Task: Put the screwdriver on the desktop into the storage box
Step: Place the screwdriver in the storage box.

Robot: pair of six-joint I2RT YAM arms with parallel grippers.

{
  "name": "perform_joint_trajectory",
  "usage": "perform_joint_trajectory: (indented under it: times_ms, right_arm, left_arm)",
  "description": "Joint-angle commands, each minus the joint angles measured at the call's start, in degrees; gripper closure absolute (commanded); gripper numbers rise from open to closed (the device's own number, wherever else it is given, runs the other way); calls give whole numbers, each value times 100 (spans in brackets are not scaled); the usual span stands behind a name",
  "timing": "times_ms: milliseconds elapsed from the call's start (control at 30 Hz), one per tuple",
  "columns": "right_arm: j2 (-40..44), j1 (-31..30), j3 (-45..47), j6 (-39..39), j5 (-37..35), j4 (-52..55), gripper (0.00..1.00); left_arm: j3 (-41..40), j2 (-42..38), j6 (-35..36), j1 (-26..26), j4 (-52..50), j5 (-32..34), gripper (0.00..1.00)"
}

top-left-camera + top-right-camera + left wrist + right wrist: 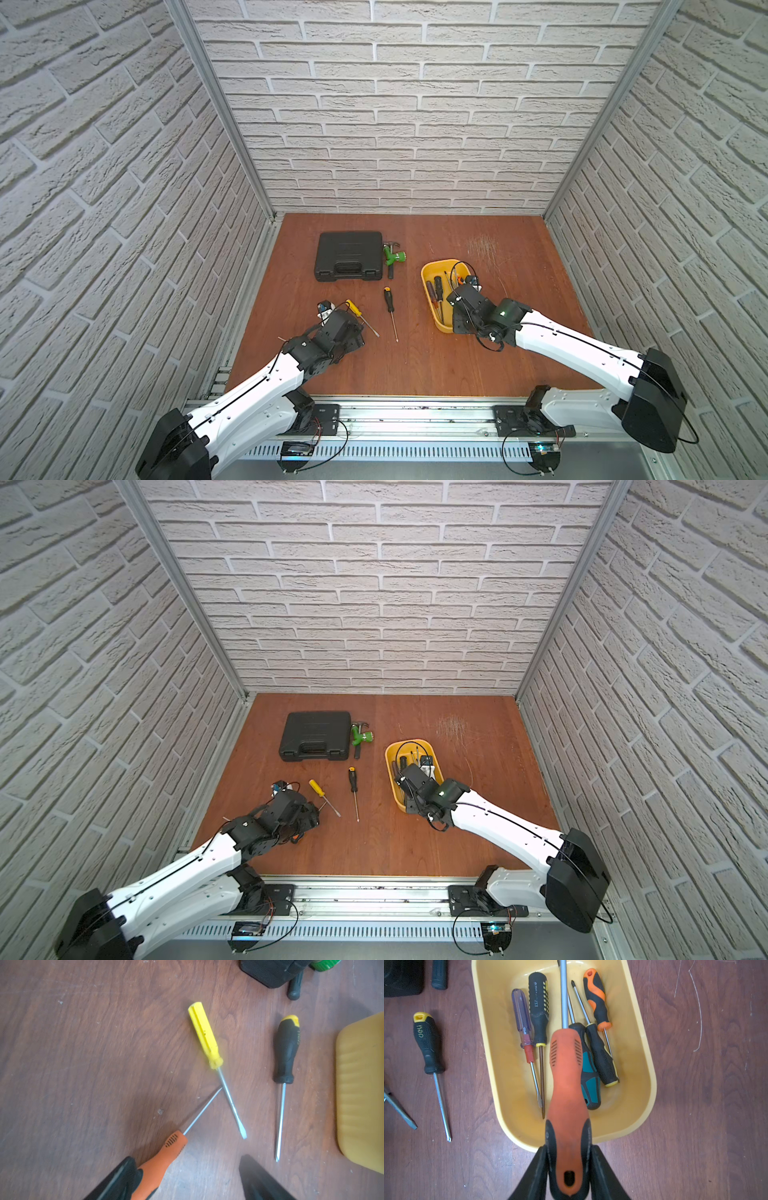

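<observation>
Right up against the lens in the right wrist view is a fat orange-and-black rubber-handled screwdriver. The right tool is clamped on the butt end of its handle, one jaw on each side. The handle crosses the rim of the shallow bright-yellow plastic storage box. The shaft runs along the box's long axis, pointing away from the wrist, tip out of frame. Five smaller screwdrivers lie in the box, roughly lengthwise too.

In both top views the arm hides that grip completely. Only the left wrist view shows the left tool spread wide with nothing gripped, and a slimmer orange-handled screwdriver lying against one of its jaws.

The reddish-brown wood-grain table has a pale scratched patch and white brick-pattern walls on three sides. A black-handled yellow-capped screwdriver lies on it, handle toward the back wall, tip toward the robot.
</observation>
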State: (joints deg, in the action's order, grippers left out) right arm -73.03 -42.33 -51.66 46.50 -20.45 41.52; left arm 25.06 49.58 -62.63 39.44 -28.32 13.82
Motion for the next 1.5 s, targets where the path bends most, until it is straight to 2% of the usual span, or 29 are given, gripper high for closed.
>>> perform_joint_trajectory:
  times_ms: [0, 633, 1267, 1467]
  right_arm:
    - [-90, 73, -235, -53, 129, -85, 98]
    - [-838, 330, -616, -344, 542, -239, 98]
    - [-1103, 471, -600, -344, 728, -316, 98]
    - [-1073, 488, -557, -369, 745, -360, 91]
  left_arm:
    - [-115, 92, 14, -19, 34, 16, 18]
    - [-185, -233, -10, -46, -181, 59, 18]
    - [-313, -409, -21, -121, -218, -7, 17]
    - [-344, -467, -14, -174, -245, -29, 17]
